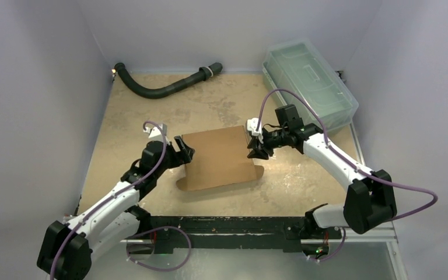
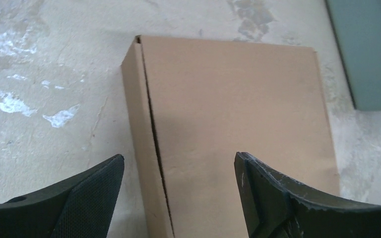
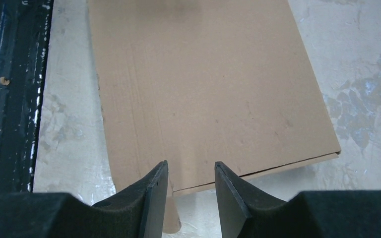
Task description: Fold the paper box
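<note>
The plain brown corrugated cardboard box point(image 1: 221, 157), shallow and rectangular with its lid lying flat, rests on the pale, scuffed bench point(image 1: 303, 186) directly between the two grippers. The left gripper point(image 1: 185, 150) is at the box's left edge, its jaws spread wide and gripping nothing. In its wrist view the box lies straight ahead, with a side seam (a thin dark slit along the lid's edge) running away from the fingers. The right gripper point(image 1: 255, 149) hovers at the opposite edge, jaws parted by a narrow gap and holding nothing, and the cardboard edge shows through that gap. Beyond the right gripper, well apart, stands a clear greenish plastic lidded bin point(image 1: 310, 81). Far beyond the left gripper lies a black ribbed hose point(image 1: 163, 88).
</note>
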